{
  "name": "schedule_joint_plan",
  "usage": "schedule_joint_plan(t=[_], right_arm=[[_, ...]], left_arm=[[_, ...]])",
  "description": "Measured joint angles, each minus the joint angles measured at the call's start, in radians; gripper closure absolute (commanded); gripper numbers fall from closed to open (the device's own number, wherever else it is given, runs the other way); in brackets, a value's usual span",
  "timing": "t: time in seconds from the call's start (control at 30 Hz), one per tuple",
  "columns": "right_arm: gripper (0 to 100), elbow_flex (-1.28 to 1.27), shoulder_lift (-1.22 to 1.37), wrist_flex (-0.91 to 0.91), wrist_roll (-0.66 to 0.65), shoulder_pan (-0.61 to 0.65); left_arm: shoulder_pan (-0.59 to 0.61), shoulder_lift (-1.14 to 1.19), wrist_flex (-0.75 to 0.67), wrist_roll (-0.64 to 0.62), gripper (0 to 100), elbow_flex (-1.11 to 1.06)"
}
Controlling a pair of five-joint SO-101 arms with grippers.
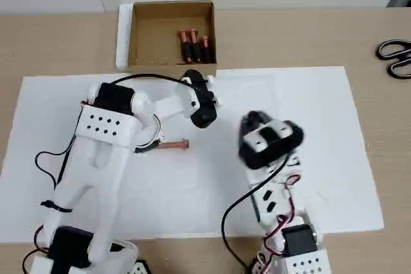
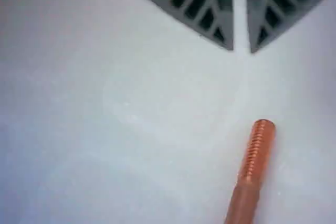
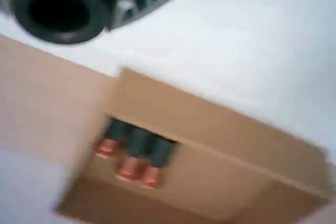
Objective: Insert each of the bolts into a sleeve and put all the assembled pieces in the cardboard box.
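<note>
Cardboard box [image 1: 154, 30] stands at the far edge of the table [image 1: 51, 36], touching the far edge of the white sheet [image 1: 308, 158]. Three finished pieces [image 1: 194, 46] lie inside it side by side against its right wall, each a black tube with a copper bolt end poking out. The right wrist view looks into the same box [image 3: 210, 124] at those three pieces [image 3: 134, 153].

One loose bolt [image 1: 173, 145] lies flat on the sheet, partly under the left arm. In the left wrist view this bolt [image 2: 253, 169] lies near the left claw [image 2: 240, 40], which has its fingers all but together with only a thin slit between them and nothing in its grip. From above, the left claw [image 1: 204, 110] is at the loose bolt's left end.

The right claw [image 1: 257, 126] is over the middle of the sheet and grips a black sleeve [image 3: 52, 11], its hole facing the camera.

Scissors [image 1: 395, 56] lie on the bare table at the far right.
</note>
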State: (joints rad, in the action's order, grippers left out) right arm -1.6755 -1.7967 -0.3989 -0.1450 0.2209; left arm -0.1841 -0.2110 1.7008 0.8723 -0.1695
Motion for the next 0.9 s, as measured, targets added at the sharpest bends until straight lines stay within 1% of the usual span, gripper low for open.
schedule_joint_plan(t=[0.07, 0.2, 0.33, 0.47, 0.53, 0.67, 0.8, 0.9], right_arm=[[99.4, 0.0, 0.0, 0.0, 0.0, -0.052], [99.4, -0.002, 0.0, -0.003, 0.0, -0.11], [99.4, -0.002, 0.0, -0.029, 0.008, -0.175], [99.4, -0.002, 0.0, -0.04, 0.133, -0.207], [99.4, -0.002, 0.0, -0.044, 0.192, -0.209], [99.4, -0.002, 0.0, -0.044, 0.222, -0.218], [99.4, -0.002, 0.0, -0.044, 0.23, -0.216], [99.4, -0.002, 0.0, -0.044, 0.232, -0.215]], left_arm=[[0.017, 0.0, -0.028, 0.005, 99, 0.0], [0.06, 0.058, -0.121, 0.0, 99, 0.003], [0.063, 0.204, -0.138, 0.075, 99, 0.025], [0.063, 0.327, -0.14, 0.104, 99, 0.132], [0.063, 0.361, -0.11, 0.11, 99, 0.196], [0.018, 0.391, 0.012, 0.152, 99, 0.261], [-0.031, 0.402, 0.026, 0.153, 99, 0.273], [-0.041, 0.434, 0.026, 0.153, 99, 0.273]])
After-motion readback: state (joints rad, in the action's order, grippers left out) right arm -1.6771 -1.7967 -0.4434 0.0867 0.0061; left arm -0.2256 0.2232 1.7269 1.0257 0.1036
